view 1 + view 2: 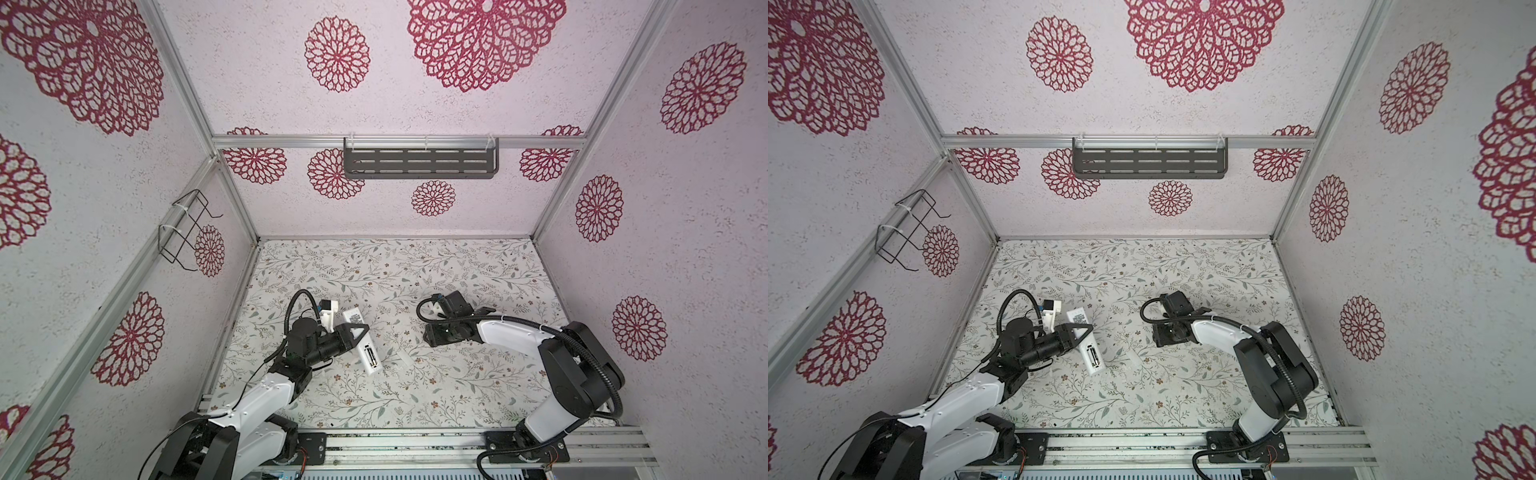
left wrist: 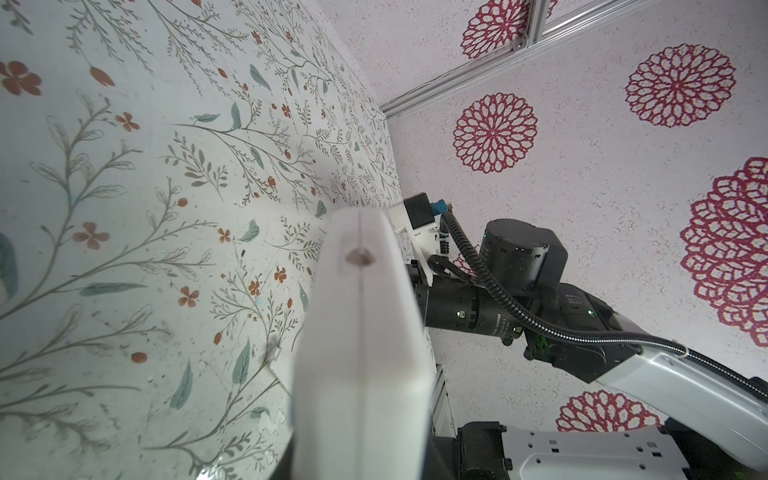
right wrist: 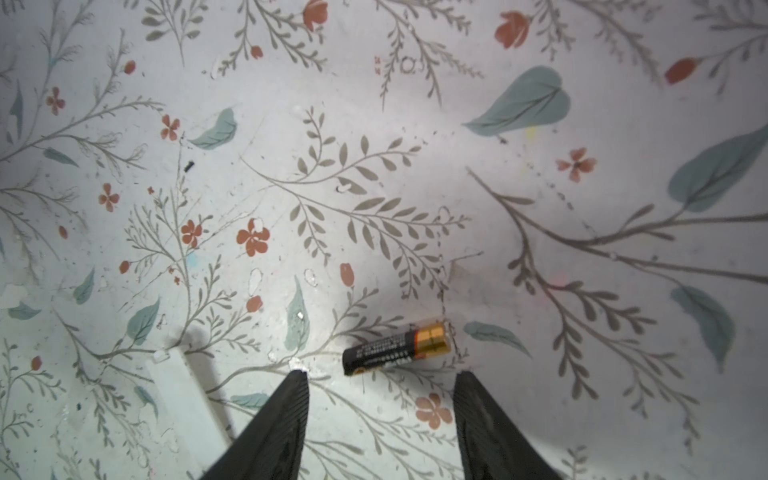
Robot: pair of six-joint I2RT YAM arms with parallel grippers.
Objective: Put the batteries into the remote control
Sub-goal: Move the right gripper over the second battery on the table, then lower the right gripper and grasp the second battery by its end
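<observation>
The remote control [image 1: 362,340] [image 1: 1086,338] is a long white bar, lifted at a slant over the left part of the table. My left gripper [image 1: 355,332] is shut on its middle. Its open battery compartment [image 1: 371,358] faces up near the lower end. I cannot tell what is inside. In the left wrist view the remote [image 2: 361,332] fills the centre and hides the jaws. One battery [image 3: 397,347], black with a gold end, lies on the table. My right gripper [image 3: 382,376] hangs open just short of it, touching nothing. In both top views the right wrist [image 1: 446,332] hides this battery.
A small whitish cover piece [image 1: 405,357] [image 3: 183,395] lies on the floral table between the two arms. Patterned walls close in three sides. A dark shelf [image 1: 419,164] hangs on the back wall and a wire rack [image 1: 187,232] on the left wall.
</observation>
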